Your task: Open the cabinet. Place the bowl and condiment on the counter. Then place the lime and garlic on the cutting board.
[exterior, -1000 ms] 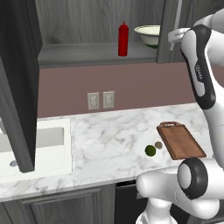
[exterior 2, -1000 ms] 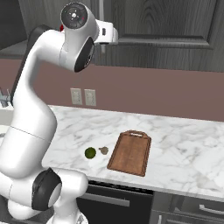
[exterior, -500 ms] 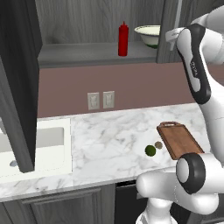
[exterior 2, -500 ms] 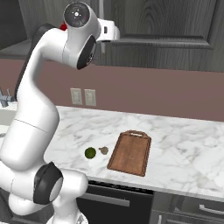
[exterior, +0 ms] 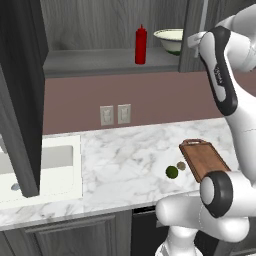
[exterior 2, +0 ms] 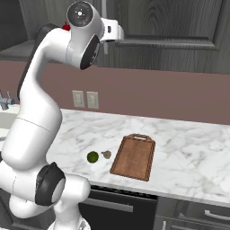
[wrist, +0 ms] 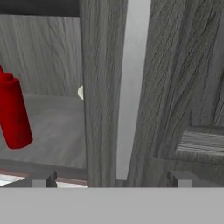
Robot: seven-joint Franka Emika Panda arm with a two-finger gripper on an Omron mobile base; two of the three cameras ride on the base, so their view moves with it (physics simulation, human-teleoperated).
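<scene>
1. The cabinet (exterior: 115, 30) stands partly open: its left door (exterior: 20, 90) is swung out toward the camera over the sink (exterior: 40, 165) at the counter's left end.
2. Inside, on the cabinet's shelf (exterior: 100, 62), the condiment (exterior: 141, 45) stands upright near the middle; the hand view has it at the left (wrist: 13, 111).
3. The bowl (exterior: 170, 40) sits on the same shelf to the right of the condiment, apart from it, close to the shut right door (exterior: 192, 30).
4. The gripper (wrist: 111, 178) is spread wide and empty, facing the handle (wrist: 131, 87) of the right door.
5. On the counter (exterior 2: 197, 152), near its front edge, the lime (exterior 2: 92, 157) lies just left of the garlic (exterior 2: 107, 154).
6. The cutting board (exterior 2: 134, 156) lies just right of the garlic, its handle end toward the wall.
</scene>
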